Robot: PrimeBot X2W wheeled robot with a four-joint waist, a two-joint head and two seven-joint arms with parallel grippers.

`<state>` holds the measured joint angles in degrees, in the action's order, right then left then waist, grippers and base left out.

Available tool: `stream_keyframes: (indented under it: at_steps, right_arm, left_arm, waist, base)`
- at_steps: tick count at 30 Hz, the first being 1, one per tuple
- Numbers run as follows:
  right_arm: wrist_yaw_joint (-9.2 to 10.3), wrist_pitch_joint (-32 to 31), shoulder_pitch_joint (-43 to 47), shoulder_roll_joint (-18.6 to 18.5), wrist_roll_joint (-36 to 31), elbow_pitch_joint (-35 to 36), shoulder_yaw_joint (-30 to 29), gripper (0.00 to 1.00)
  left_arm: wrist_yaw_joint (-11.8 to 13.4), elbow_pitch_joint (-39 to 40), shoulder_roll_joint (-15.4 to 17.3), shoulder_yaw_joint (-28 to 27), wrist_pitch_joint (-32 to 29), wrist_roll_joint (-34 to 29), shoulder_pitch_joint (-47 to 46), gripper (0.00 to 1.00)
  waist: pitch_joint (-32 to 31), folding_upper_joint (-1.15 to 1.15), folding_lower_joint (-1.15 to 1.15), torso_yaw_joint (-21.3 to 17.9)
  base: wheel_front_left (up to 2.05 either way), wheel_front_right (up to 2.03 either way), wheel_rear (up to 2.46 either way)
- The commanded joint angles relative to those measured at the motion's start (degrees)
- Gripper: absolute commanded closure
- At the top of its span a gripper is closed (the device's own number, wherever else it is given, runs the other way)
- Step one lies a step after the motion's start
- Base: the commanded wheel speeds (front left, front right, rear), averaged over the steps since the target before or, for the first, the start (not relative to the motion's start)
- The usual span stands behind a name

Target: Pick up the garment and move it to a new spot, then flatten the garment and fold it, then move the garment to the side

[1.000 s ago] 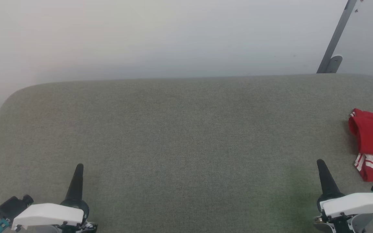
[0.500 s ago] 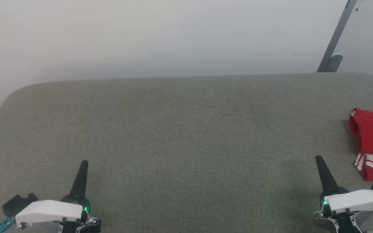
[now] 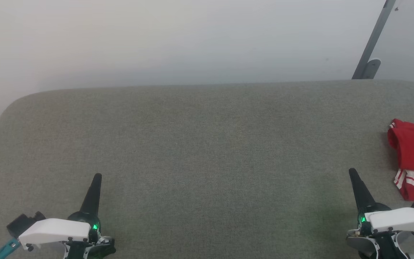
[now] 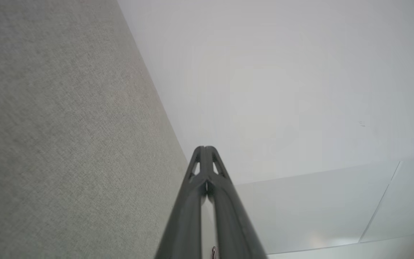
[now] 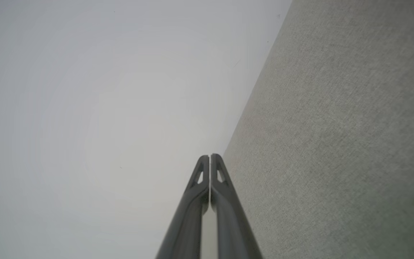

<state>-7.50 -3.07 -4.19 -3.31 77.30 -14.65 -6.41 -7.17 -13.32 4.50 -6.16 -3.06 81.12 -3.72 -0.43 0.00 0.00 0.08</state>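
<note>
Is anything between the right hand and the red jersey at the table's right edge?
Nothing visible. Only bare grey tabletop lies between the shut right hand and the folded garment, which is partly cut off at the head view's right edge.

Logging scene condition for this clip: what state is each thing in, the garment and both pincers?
garment: folded, lying on the table at far right, unheld, cut off by the frame.
left pincer: shut, empty, over the table.
right pincer: shut, empty, apart from the garment.
</note>
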Motion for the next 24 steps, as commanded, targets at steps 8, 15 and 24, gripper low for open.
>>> stream_keyframes:
  at_steps: [8,15,24]
  right_arm:
    - [0.00,-1.31,-1.28,0.29,5.13,0.70,-0.17,1.00]
    - [0.00,-2.11,-1.75,0.40,8.42,0.75,-0.17,1.00]
    - [0.01,-2.94,-2.18,0.49,12.00,0.74,-0.18,1.00]
  left_arm:
    - [-0.43,-0.16,-0.51,-0.38,-1.31,3.73,-1.70,1.00]
    - [-0.42,-0.35,-0.87,-0.41,-2.07,6.33,-2.04,1.00]
    - [-0.42,-0.58,-1.34,-0.46,-2.89,8.94,-2.54,1.00]
  waist:
    - [0.16,0.00,0.00,-0.02]
    - [0.29,0.00,0.00,-0.04]
    - [0.45,0.00,0.00,-0.06]
  base:
    - [0.00,0.00,0.00]
    - [0.00,0.00,0.00]
    - [0.00,0.00,0.00]
